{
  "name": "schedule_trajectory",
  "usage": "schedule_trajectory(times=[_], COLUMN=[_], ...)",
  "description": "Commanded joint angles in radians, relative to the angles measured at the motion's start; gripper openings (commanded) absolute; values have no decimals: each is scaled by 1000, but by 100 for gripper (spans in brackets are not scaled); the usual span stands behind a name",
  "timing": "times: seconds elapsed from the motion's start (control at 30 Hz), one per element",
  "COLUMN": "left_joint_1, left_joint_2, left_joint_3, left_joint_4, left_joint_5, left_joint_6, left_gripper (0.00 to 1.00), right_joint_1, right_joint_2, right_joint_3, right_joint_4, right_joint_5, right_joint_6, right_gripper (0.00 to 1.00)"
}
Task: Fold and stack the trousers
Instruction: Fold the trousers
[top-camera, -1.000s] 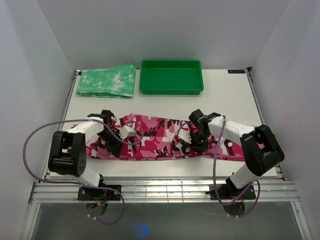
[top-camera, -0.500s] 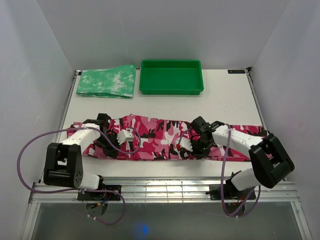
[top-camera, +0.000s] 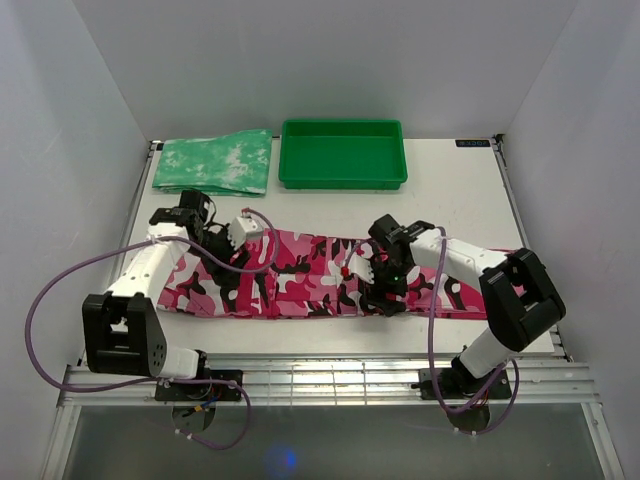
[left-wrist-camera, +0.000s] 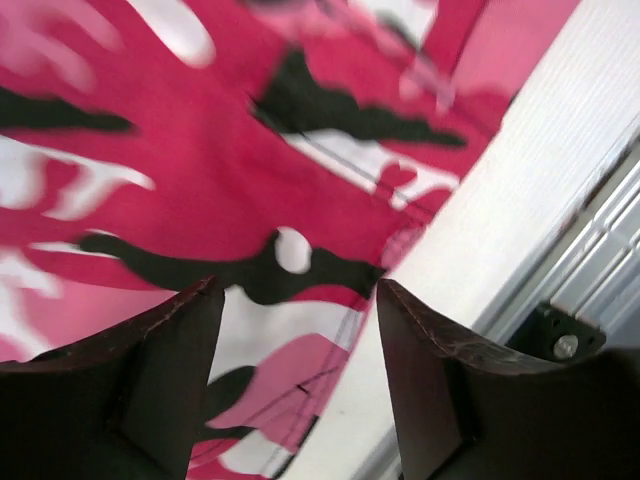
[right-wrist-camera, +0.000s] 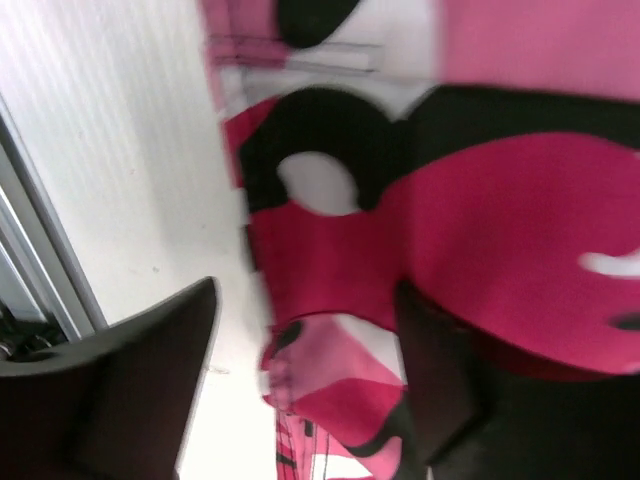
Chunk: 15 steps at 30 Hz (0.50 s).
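The trousers (top-camera: 310, 282) are lying flat along the near edge of the table (top-camera: 450, 200), their long axis running from the left edge to the right edge. Both arms are hanging over the cloth. The left gripper (top-camera: 243, 232) is hovering over the left part of the cloth, with its arm reaching forward and bending inward. The right gripper (top-camera: 368, 272) is hovering just right of the middle, so the right end is lying well off toward the right edge. Each wrist view is showing fingers spread apart with nothing between them, only cloth beneath: left gripper (left-wrist-camera: 297, 290), right gripper (right-wrist-camera: 305, 290). Folding end over end probably means that each arm is taking its own end.
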Motion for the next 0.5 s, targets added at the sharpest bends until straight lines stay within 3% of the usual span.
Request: schedule_trajectory(times=[0.0,0.07,0.2,0.33,0.47], left_joint_1=[4,2,-9,-12,-13], left_joint_2=[-59,-45,28,194,291], left_joint_3=[148,166,117,64,47], left_joint_4=[-47,-4,169,329,381], left_joint_5=[174,197,96,-33,-116], left_joint_6=[-77,-141,-310,-482,-613], left_gripper=[74,74,69,62,58], right_joint_1=[-11,-45,-182,-434,-669], right_joint_2=[-7,-40,-95,-95,-57], right_joint_3=[127,193,274,311,343], right_joint_4=[3,-27,-91,-172,-243], right_joint_5=[-25,-54,-116,-107,-70], right_joint_6=[24,49,112,138,150], right_gripper=[83,90,91,88,85])
